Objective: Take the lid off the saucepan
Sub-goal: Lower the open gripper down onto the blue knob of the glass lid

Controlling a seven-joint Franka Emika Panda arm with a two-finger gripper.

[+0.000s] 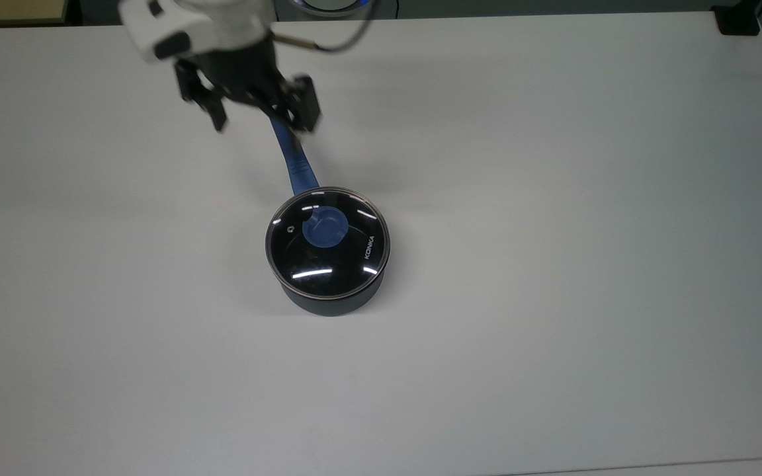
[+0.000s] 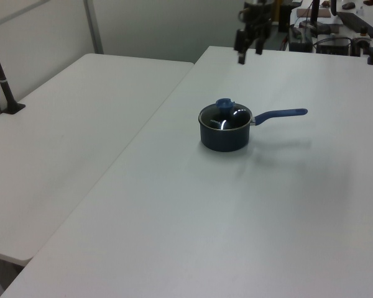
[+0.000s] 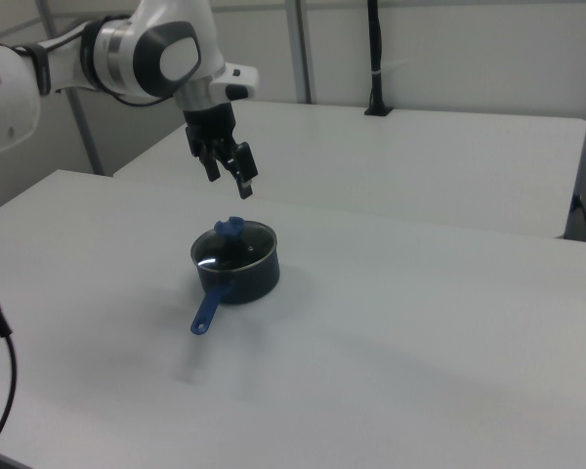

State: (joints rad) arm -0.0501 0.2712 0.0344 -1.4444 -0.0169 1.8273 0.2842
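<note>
The jaws hang open in the air, with the lid (image 1: 327,242) below and clear of them, sitting closed on the pan (image 3: 242,280) on the white worktop (image 1: 553,198).
</note>
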